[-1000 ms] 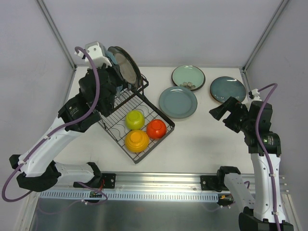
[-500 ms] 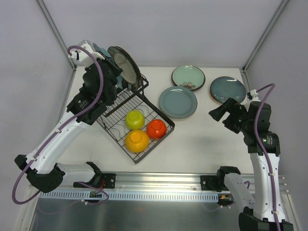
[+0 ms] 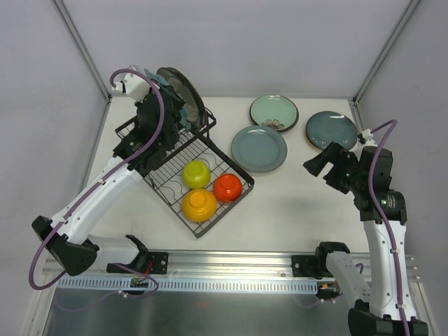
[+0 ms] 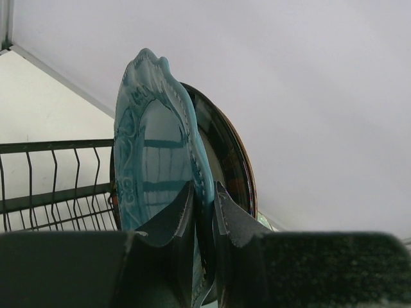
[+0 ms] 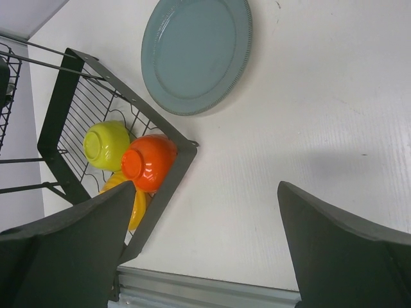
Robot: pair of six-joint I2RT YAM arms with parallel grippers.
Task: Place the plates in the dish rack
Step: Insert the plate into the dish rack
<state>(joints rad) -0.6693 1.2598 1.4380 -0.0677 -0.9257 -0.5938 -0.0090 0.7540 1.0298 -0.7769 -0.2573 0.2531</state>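
My left gripper (image 4: 204, 192) is shut on the rim of a scalloped teal plate (image 4: 154, 147), held upright on edge over the raised section of the black wire dish rack (image 3: 241, 189). Right behind it, almost touching, stands a dark plate (image 4: 228, 154), upright at the rack's back (image 3: 180, 94). The teal plate's lower edge is hidden by my fingers. Flat on the table lie a grey-blue plate (image 3: 259, 148), a mint green plate (image 3: 274, 112) and a dark teal plate (image 3: 331, 130). My right gripper (image 3: 316, 164) hangs open and empty above bare table, right of the grey-blue plate (image 5: 196, 54).
The rack's lower basket holds a yellow-green bowl (image 3: 197, 173), an orange-red bowl (image 3: 227, 187) and a yellow bowl (image 3: 199, 204). White walls with metal corner posts close in the back and sides. A metal rail (image 3: 231, 262) runs along the near edge.
My left arm has turned its gripper above the rack, carrying the teal plate closer to the dark plate. The right arm has barely moved.
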